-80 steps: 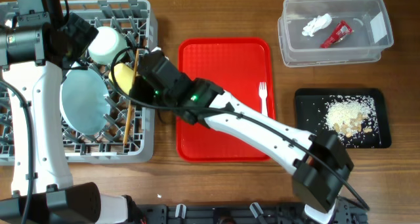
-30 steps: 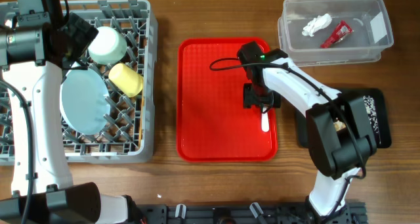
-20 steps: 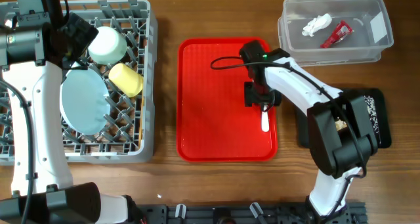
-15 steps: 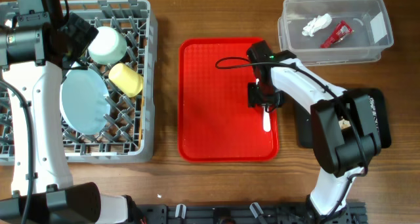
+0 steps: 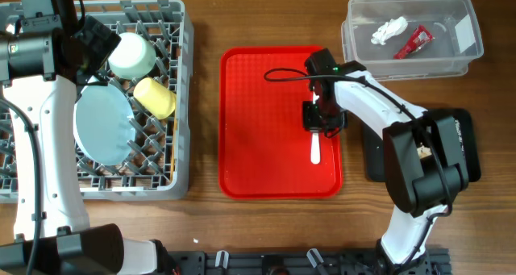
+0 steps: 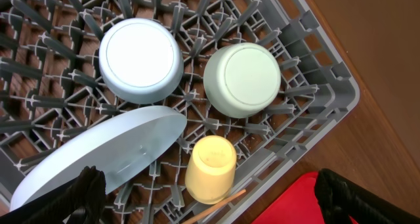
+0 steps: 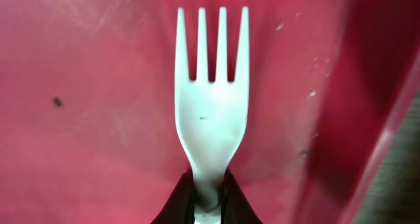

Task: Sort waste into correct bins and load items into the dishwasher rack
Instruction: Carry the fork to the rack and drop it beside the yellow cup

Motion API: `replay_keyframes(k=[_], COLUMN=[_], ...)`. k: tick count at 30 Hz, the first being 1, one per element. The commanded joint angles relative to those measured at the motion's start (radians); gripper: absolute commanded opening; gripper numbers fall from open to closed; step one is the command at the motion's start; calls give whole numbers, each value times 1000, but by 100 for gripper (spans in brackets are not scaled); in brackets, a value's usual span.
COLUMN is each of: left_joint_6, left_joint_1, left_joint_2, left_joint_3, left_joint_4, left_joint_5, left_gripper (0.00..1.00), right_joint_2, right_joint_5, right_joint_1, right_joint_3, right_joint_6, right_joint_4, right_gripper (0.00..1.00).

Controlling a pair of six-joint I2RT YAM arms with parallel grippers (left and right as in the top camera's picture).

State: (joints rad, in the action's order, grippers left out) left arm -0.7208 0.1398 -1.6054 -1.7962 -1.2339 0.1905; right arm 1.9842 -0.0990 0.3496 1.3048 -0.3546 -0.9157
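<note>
**A:** Entry, item in hand?

**B:** White plastic fork (image 7: 210, 119), one piece, four tines, flat and glossy, with a small dark fleck on the neck. It lay on the red tray (image 5: 258, 106) at the tray's 3 o'clock side, close to the rim. In the overhead view the handle ran toward 6 o'clock.

**A:** Tool condition?

**B:** Right gripper (image 7: 209, 201) was clenched on the fork where the neck narrows into the handle, tines pointing away at 12 o'clock in the wrist view. Left gripper (image 5: 90, 43) was spread wide and held nothing, over the dishwasher rack (image 5: 184, 106).

**A:** Handling note for this step?

**B:** Judged as the pick-up. A thin, slick handle would likely swivel in the pinch, so a straight, slow lift was advised until the handle cleared the tray rim. Then carry toward 9 o'clock and seat it between free pegs, apart from the yellow cup (image 5: 155, 97) and the pale-blue plate (image 5: 103, 130).
</note>
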Motion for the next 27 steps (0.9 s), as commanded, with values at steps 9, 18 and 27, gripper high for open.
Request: replay_keyframes(k=[9, 18, 27], left_joint_6=[-17, -17, -17], left_joint_1=[3, 3, 3], left_joint_2=[1, 1, 1], left_joint_3=[-3, -3, -3], left_joint_4=[0, 0, 0], left_joint_5=[17, 16, 16], left_gripper=[100, 100, 100], right_joint_2=[-142, -105, 40], right_joint_5=[-454, -283, -200], right_joint_1=[80, 481, 616], right_joint_3=[225, 225, 225], right_joint_6=[-190, -605, -646], right_joint_4=[158, 623, 657], right_gripper=[5, 4, 35])
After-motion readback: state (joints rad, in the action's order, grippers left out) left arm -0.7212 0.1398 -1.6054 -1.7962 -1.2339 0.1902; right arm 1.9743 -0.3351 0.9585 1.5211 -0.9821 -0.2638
